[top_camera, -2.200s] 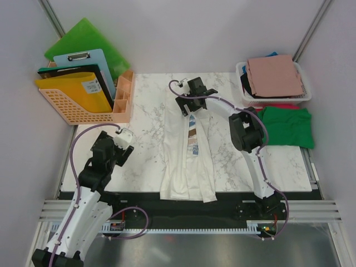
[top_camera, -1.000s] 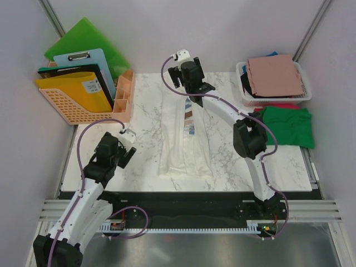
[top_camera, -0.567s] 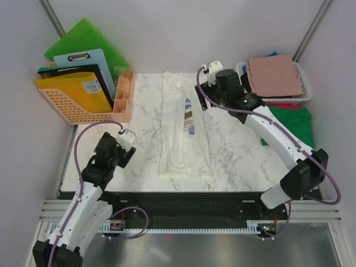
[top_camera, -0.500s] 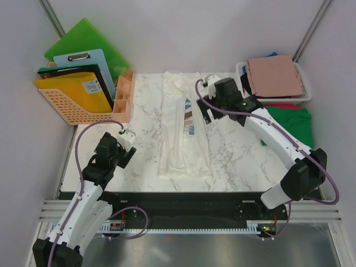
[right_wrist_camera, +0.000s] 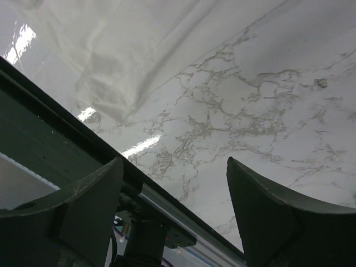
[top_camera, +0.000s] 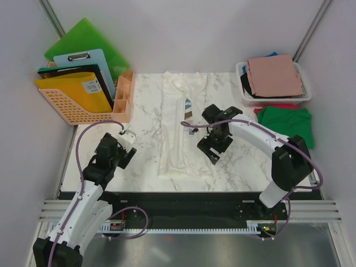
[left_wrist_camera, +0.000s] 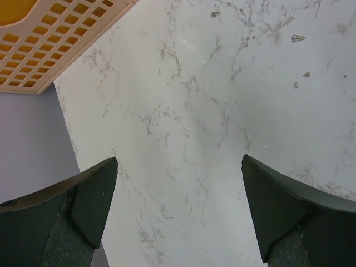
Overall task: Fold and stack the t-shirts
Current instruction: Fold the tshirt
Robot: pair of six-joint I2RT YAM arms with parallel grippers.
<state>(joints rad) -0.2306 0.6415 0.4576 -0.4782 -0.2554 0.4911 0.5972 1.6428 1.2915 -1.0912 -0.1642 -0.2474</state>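
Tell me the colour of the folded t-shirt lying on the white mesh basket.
The folded t-shirt is dusty pink, clearest in the top external view.

I see white marble-look tabletop [top_camera: 144,105] w/ grey veins, plain pale walls [top_camera: 167,33] on 3 sides, metal corner posts [top_camera: 53,19] at back, alu rails [top_camera: 53,210] at near edge. Light even, some glare.

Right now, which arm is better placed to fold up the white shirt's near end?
Probably right: the right gripper hangs open beside the near end of the cream shirt; the left gripper is farther off, over the table.
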